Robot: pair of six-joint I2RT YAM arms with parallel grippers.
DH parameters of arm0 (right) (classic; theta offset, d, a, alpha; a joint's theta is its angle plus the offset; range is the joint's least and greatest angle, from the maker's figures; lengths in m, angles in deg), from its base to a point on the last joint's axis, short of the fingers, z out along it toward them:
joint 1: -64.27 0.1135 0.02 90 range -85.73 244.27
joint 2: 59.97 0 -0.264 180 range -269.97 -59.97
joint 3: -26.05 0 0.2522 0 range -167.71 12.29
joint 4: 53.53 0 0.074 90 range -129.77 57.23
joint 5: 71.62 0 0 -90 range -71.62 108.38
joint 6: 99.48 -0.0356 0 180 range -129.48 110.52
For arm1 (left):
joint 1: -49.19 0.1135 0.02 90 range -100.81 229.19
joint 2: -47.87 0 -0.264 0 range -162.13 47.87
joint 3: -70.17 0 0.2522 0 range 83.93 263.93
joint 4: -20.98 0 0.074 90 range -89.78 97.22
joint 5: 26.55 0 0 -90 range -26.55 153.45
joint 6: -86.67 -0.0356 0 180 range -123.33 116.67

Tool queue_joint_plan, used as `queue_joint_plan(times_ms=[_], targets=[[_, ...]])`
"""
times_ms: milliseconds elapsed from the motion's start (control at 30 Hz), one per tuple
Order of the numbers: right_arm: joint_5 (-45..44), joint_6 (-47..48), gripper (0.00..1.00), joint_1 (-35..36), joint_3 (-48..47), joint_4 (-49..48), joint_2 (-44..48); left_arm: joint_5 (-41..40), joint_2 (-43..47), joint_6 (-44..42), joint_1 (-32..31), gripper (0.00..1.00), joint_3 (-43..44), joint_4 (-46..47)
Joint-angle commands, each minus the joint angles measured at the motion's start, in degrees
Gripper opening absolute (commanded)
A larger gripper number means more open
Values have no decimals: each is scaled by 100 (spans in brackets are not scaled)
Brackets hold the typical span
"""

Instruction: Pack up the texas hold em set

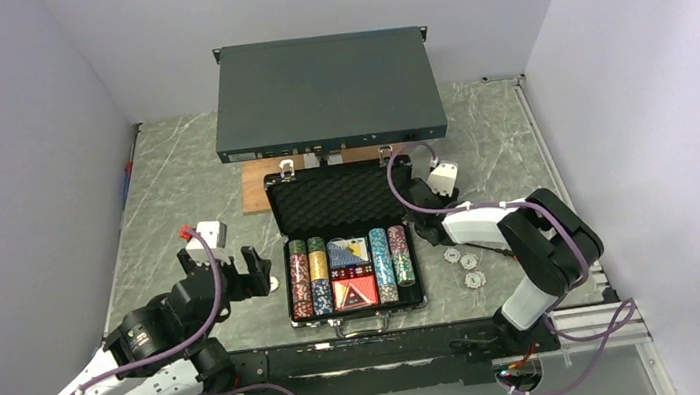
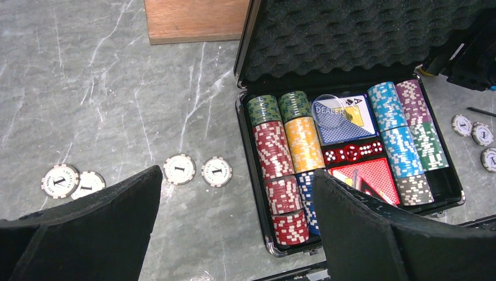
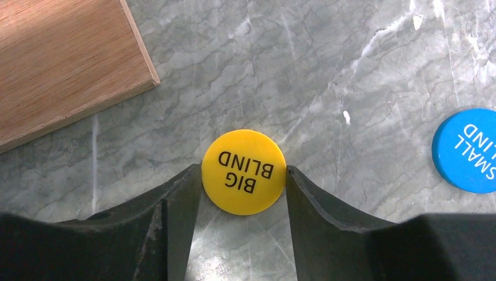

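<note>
**Operator:** What is the state of each tool?

**Technician:** The right tool (image 3: 243, 171) has one finger set against each side of the yellow disc (image 3: 244, 175) marked BIG BLIND. The disc lies flat on the tabletop (image 3: 351, 70), and the top view puts this tool just right of the raised lid of the briefcase (image 2: 351, 41). The left tool (image 2: 237, 172) hangs with its fingers wide apart, holding nothing, at the briefcase's left edge.

**Operator:** How is this pick done well?

**Technician:** The disc looks thin and smooth, so a slip is likely. Keep the fingertips low, level and square on the rim. Lift straight up, then carry the disc over the case wall into the tray, which holds chip rows, cards and red dice. The blue disc (image 3: 468, 149) and loose white chips (image 2: 179, 169) also lie outside the case.

**Operator:** And the surface and surroundings?

**Technician:** The tabletop is grey, marbled, hard and flat. A wooden board (image 3: 64, 58) lies behind the case. Beyond it sits a dark grey rack box (image 1: 328, 89). Plain pale walls (image 1: 11, 98) enclose three sides.
</note>
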Motion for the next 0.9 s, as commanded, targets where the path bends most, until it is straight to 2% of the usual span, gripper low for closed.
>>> queue_joint_plan(times_ms=[0, 167, 333, 867], targets=[[135, -163, 52, 33, 3, 434, -168, -70, 65, 0, -32, 99, -22, 83], [190, -219, 50, 9, 274, 254, 169, -62, 29, -9, -46, 99, -31, 93], [60, -404, 50, -25, 434, 492, 547, -52, -9, -25, -53, 99, -23, 100], [306, -336, 44, -15, 844, 1235, 2675, -7, -211, -42, -57, 99, 6, 96]])
